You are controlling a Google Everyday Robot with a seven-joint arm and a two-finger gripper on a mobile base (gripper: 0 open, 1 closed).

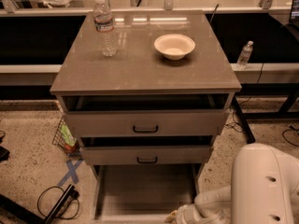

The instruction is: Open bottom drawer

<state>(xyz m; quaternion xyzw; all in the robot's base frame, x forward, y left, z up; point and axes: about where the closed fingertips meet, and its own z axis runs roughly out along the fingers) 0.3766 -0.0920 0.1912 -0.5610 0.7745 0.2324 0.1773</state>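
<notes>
Bottom drawer (140, 190): standing pulled well out, showing one plain, flat grey tray, lying just left of and beyond the gripper (177, 216), with its front end reaching down to the gripper's level at the foot of the view.

Counting three drawers in one cabinet. Sitting beyond and above the gripper: middle drawer (180, 154) and top drawer (187, 123), each standing slightly ajar, each showing a flat grey-beige front and one small black bar handle.

Counting two clear plastic bottles. Bottle (105, 27) standing upright on the smooth, faintly glossy top (140, 73), far beyond and left of the gripper. Second bottle (244, 54) standing on a ledge far beyond and right of the gripper.

Counting one bowl (174, 45): round, shallow, cream, resting on the same top almost straight beyond the gripper, well apart from the bottle.

Lying on the speckled floor well left of the gripper: one wire basket (65, 136), one blue tape cross (71, 171), one looping black cable (49, 202).

Arm (261, 185): reaching in from the lower right, bulky rounded white shell rising right of the gripper, thinner jointed forearm lying near level and pointing left toward the drawer's front right corner.

Gripper hanging low, partly cut off by the bottom edge; not possible to tell whether wide, narrow or holding anything.
</notes>
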